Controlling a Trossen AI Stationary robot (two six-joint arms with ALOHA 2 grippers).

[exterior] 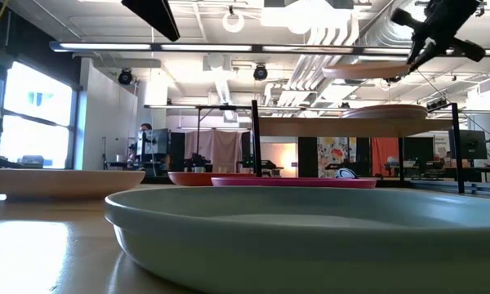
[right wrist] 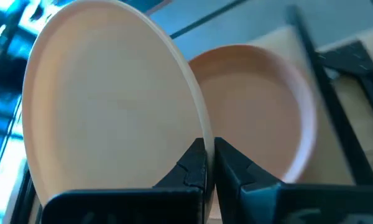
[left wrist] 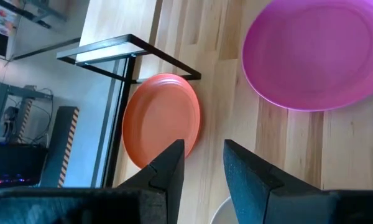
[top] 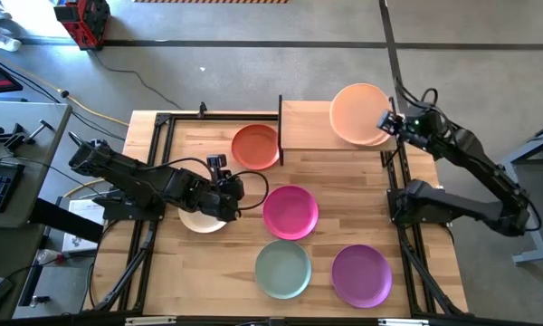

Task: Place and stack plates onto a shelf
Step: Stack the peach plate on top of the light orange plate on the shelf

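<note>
The shelf (top: 306,127) stands at the table's far side with a peach plate (right wrist: 255,112) lying on its right end. My right gripper (top: 387,122) is at the shelf's right end, shut on a second pale peach plate (top: 357,110) above the first one. An orange-red plate (top: 255,147), a magenta plate (top: 290,212), a pale green plate (top: 283,269) and a purple plate (top: 362,274) lie flat on the tabletop. My left gripper (top: 233,195) is part open, high over the table near a cream plate (top: 199,222) and touching nothing. My right gripper pinches the pale peach plate's rim (right wrist: 202,134) between its two fingers (right wrist: 189,165), on the plate's side toward the table's right edge. The fingers come from the right. The plate (exterior: 367,72) is lifted clear, roughly level, a little above the peach plate (exterior: 392,112) on the shelf.
Thin black posts (top: 281,127) carry the shelf, and a black frame runs along the table's edges (top: 163,122). The shelf's left half (top: 303,122) is bare board. The pale green plate (exterior: 310,229) fills the foreground of the low view. A person stands far back in the room (exterior: 144,139).
</note>
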